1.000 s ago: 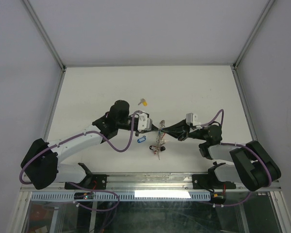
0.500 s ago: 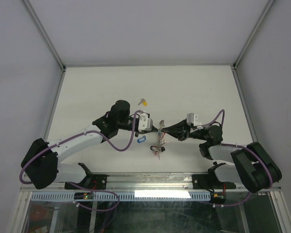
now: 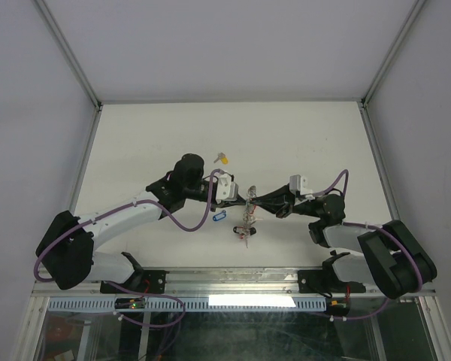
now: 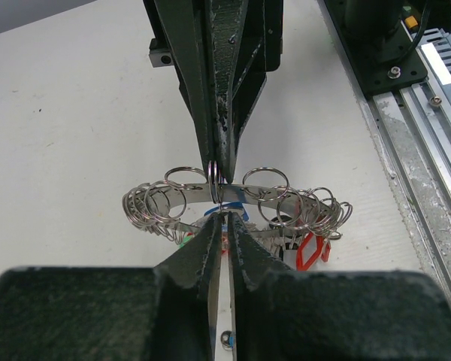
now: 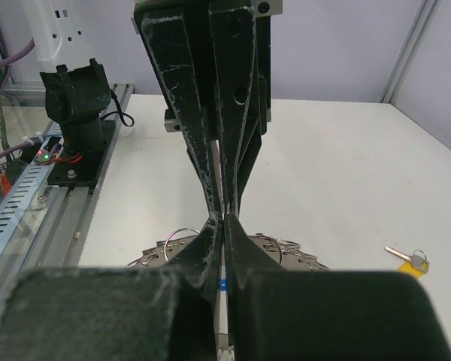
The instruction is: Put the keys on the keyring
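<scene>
The keyring [image 3: 246,216] is in the middle of the table [image 3: 135,150], near my side, and I hold it from both sides. It stands on its edge between my two grippers. Small rings [image 4: 182,183], keys and tags hang from it all round. A red tag [image 4: 310,250] hangs on one side, and bits of blue and green show under the band. I cannot tell if the hanging keys touch the table.

My left gripper [image 4: 225,218] is almost closed, with only a thin slit between the fingers. The tips pinch the flat silver band of the keyring. My right gripper [image 5: 222,223] is closed tight too, and its tips nip the same band from the other side. The two sets of tips meet nose to nose – almost touching each other.

The blue key [image 3: 219,217] lies flat on the table just beside the keyring, on my left side, under my left gripper. It is not on the keyring. The yellow key [image 3: 222,159] lies farther back on the table, well apart from the keyring and from the blue key. It is loose as well – nothing is touching it. My right wrist camera sees it lying flat, with the silver part pointing away from its yellow tag.
</scene>
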Tool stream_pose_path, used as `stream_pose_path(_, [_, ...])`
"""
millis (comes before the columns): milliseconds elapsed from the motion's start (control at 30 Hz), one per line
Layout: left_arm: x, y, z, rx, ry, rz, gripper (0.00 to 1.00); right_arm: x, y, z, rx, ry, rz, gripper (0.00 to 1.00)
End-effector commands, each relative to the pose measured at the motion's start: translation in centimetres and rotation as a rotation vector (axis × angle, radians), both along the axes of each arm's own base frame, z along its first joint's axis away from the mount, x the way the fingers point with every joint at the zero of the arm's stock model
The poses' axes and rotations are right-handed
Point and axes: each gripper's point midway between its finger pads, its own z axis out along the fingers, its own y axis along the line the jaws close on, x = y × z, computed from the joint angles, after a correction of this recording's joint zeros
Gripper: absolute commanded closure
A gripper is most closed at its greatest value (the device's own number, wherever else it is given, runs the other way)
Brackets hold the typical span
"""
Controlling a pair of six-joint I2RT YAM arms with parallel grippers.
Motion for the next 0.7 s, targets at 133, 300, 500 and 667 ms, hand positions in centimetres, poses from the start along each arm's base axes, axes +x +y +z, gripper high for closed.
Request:
stream_pose_path(133, [0.3,0.1,2.5,-0.052,-0.071,0.006,0.72,0.1,-0.4,4.4,0.102,-0.178,-0.035,1.0])
stream_pose_path(300, [0.5,-0.2,3.4,-0.089,-0.073,0.013,0.69,0.1,-0.4,4.3,0.099,-0.178,-0.03,1.0])
stream_pose_path(500, [0.3,-0.6,4.1,-0.13,-0.058,0.001,0.72,0.1,-0.4,4.3,0.098,-0.177,-0.03,1.0])
stream_pose_path(667, [0.4,-0.8,3.9,-0.133,-0.045,-0.003,0.76,0.0,-0.4,4.3,0.097,-0.179,-0.027,1.0])
